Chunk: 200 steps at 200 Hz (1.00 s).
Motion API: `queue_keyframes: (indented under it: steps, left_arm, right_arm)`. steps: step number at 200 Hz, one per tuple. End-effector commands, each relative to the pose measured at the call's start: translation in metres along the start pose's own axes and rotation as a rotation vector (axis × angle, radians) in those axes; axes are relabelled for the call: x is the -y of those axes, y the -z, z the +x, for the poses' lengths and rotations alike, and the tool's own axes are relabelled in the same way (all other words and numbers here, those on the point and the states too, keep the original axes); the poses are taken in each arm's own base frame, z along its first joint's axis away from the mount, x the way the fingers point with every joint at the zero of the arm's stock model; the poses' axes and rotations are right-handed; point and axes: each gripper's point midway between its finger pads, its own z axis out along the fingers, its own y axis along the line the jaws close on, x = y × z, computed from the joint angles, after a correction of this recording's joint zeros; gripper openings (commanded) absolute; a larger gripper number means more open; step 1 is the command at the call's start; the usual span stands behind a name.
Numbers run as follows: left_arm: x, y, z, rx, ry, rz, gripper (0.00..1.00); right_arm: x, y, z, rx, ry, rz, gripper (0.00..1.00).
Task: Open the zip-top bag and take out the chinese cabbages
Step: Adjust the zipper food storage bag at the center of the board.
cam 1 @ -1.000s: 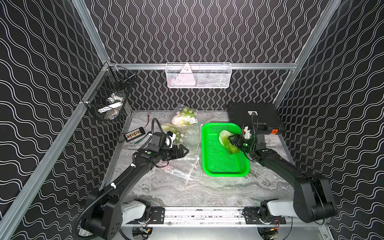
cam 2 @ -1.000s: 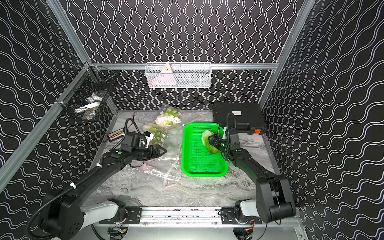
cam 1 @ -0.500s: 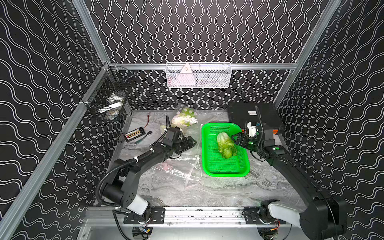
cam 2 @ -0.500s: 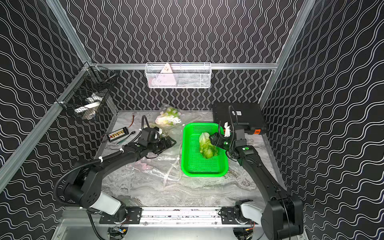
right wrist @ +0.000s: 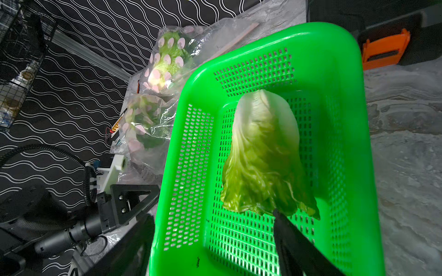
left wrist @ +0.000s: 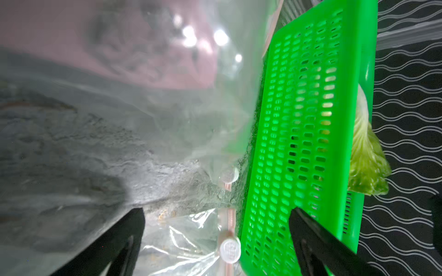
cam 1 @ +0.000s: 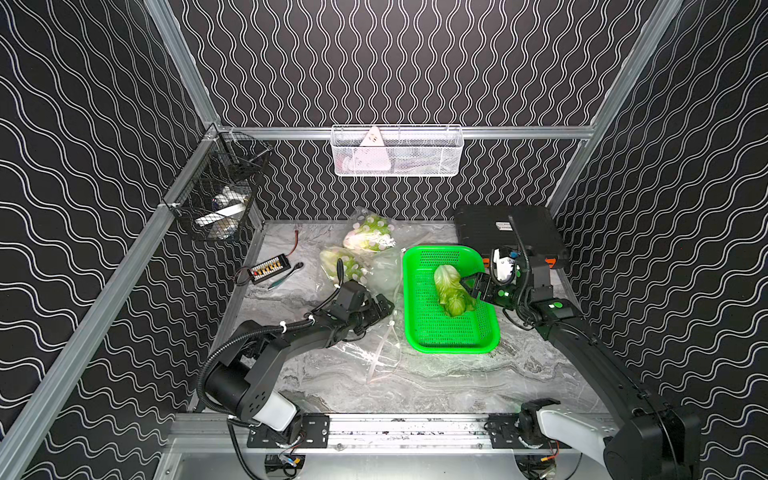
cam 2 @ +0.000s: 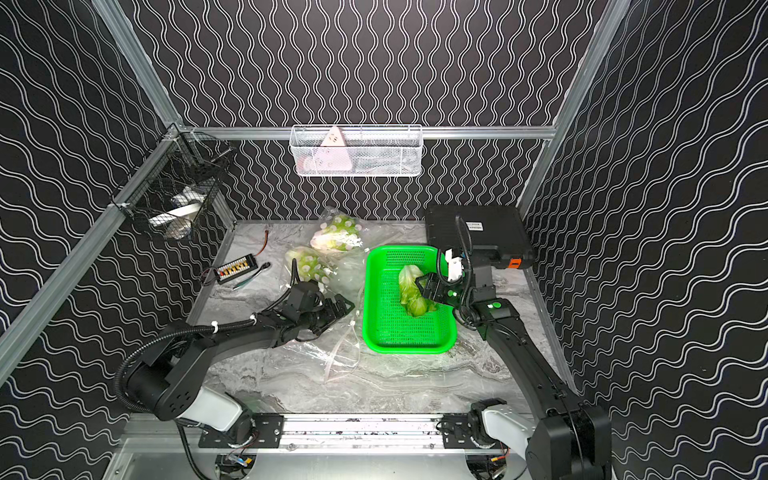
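One chinese cabbage [cam 1: 451,291] [cam 2: 411,291] [right wrist: 263,153] lies in the green basket [cam 1: 453,345] [right wrist: 334,71], white base toward the back. My right gripper [cam 1: 468,286] [cam 2: 424,289] [right wrist: 212,229] is open beside its leafy end, and both fingers are clear of the leaf tips. Two more cabbages [cam 1: 365,237] [cam 1: 340,262] sit in dotted zip-top bags [right wrist: 167,59] at the back. An empty clear bag [cam 1: 374,349] [left wrist: 186,239] lies flat by the basket. My left gripper [cam 1: 384,305] [cam 2: 343,305] [left wrist: 216,215] is open low over it, holding nothing, with the bag's zip strip [left wrist: 228,215] between the fingers.
A black case [cam 1: 507,228] stands at the back right, close behind the right wrist. A small connector board with wires [cam 1: 270,268] lies at the back left. A white wire basket [cam 1: 397,151] hangs on the back wall and a black one [cam 1: 220,199] on the left wall.
The right gripper held the cabbage over the basket, let it go and drew back a little; the cabbage now lies in the basket. The left gripper moved right, toward the basket.
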Motion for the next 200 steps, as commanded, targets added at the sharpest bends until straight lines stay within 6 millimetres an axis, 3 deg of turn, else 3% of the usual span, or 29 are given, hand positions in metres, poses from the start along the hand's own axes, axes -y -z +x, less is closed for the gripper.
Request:
queue_keyframes:
  steps: [1,29,51,92,113,130,151,178,200]
  left_arm:
    - [0.022,-0.004,-0.019,0.072,0.013,0.064,0.99]
    - [0.030,-0.012,-0.032,0.116,0.000,0.059,0.99]
    - [0.028,-0.023,-0.038,0.136,0.037,0.056,0.88]
    - [0.018,-0.049,-0.035,0.132,0.136,0.102,0.53]
    - [0.017,-0.052,-0.035,0.133,0.132,0.100,0.38]
    - [0.025,-0.040,-0.041,0.155,0.072,0.084,0.22]
    - [0.040,-0.010,-0.056,0.204,-0.062,0.026,0.00]
    - [0.053,0.039,-0.070,0.260,-0.219,-0.058,0.00]
    - [0.041,0.072,-0.074,0.259,-0.264,-0.090,0.00]
  right_arm:
    - [-0.005,0.001,-0.001,0.014,0.029,-0.022,0.80]
    - [-0.002,0.001,0.001,0.008,0.026,-0.013,0.79]
    - [-0.001,-0.001,0.002,0.003,0.011,-0.011,0.78]
    - [-0.005,-0.003,0.007,-0.021,0.011,-0.033,0.76]
    - [-0.007,-0.001,0.008,-0.025,0.022,-0.040,0.76]
    - [-0.012,-0.001,0.009,-0.035,0.036,-0.060,0.75]
    - [-0.022,-0.003,0.010,-0.037,0.062,-0.094,0.73]
    - [-0.065,-0.009,0.030,-0.070,0.186,-0.237,0.70]
    - [-0.108,-0.009,0.055,-0.032,0.446,-0.294,0.72]
